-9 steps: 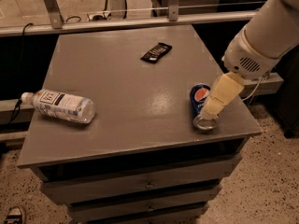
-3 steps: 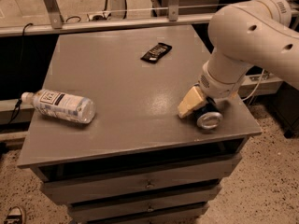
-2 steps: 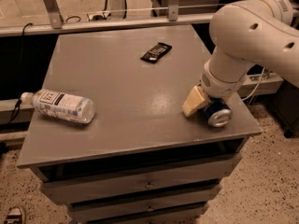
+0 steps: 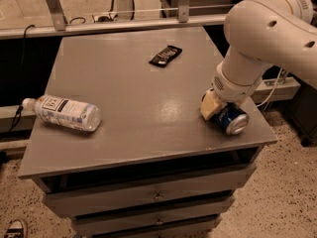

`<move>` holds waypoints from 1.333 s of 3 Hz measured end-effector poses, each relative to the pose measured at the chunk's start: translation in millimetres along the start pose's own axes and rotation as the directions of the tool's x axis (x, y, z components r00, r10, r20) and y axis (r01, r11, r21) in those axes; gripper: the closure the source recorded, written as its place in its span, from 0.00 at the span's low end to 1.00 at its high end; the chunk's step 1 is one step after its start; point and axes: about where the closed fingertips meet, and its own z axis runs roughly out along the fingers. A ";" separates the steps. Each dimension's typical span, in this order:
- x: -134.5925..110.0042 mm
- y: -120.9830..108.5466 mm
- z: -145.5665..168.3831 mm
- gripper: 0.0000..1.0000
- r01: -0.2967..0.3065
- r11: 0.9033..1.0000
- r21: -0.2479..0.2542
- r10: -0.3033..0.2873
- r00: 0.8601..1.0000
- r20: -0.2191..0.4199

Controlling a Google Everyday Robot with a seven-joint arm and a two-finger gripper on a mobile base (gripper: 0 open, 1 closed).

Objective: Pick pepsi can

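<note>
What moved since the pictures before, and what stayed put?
The gripper lowered against the pepsi can by the front right corner of the table, and the can slid a little to the right. Whether it is gripped is unclear. The plastic bottle and black wrapper stayed put.

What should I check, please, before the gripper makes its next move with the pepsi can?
1. Gripper at the can: ok. The gripper is down against the pepsi can.
2. Grasp secure: cannot tell. The arm hides the contact.
3. Can safe from the edge: not ok. It lies on its side close to the front right corner of the table.
4. Can lifted: not ok. It rests on the table.
5. Other things out of the way: ok. The plastic bottle at the left edge and the black wrapper near the back both lie well apart from the can.
</note>
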 end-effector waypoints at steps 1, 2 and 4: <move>-26.8 10.7 -2.5 1.00 0.074 0.995 -0.061 -0.070 0.995 0.065; -90.3 35.8 -17.6 1.00 0.199 0.960 -0.195 -0.150 0.959 0.239; -153.6 65.2 -68.4 1.00 0.469 0.833 -0.295 -0.247 0.792 0.559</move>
